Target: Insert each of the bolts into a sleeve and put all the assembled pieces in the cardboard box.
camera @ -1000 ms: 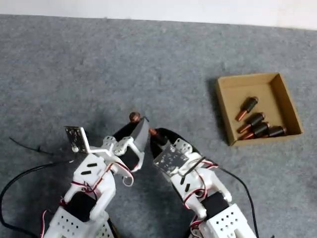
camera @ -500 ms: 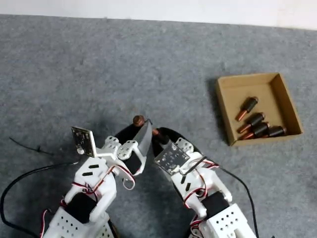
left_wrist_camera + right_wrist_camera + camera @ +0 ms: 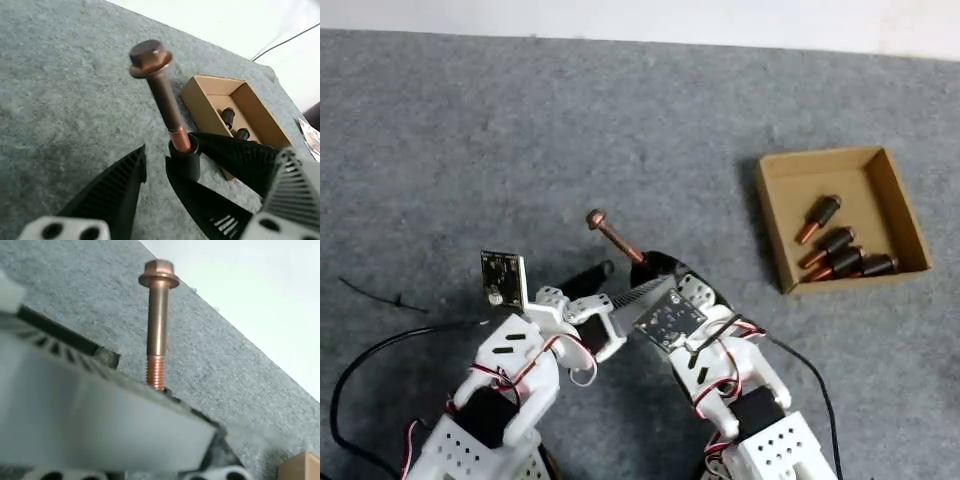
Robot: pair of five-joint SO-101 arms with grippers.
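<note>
Part-seated: bolt (image 3: 162, 95) in sleeve (image 3: 185, 159)
The right hand (image 3: 652, 268) grips the sleeve to steady it — the left hand (image 3: 620, 283) gapes open, just beside.

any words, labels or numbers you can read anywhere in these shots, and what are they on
No text can be read in any view.
Printed card beyond the cardboard box: coloured print, too blurred to read.
Cardboard box, bolt, sleeve: no markings visible.

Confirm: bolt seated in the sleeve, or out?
Partly in: the bolt has its threaded tip inside the sleeve; most of the shank sticks out.
</note>
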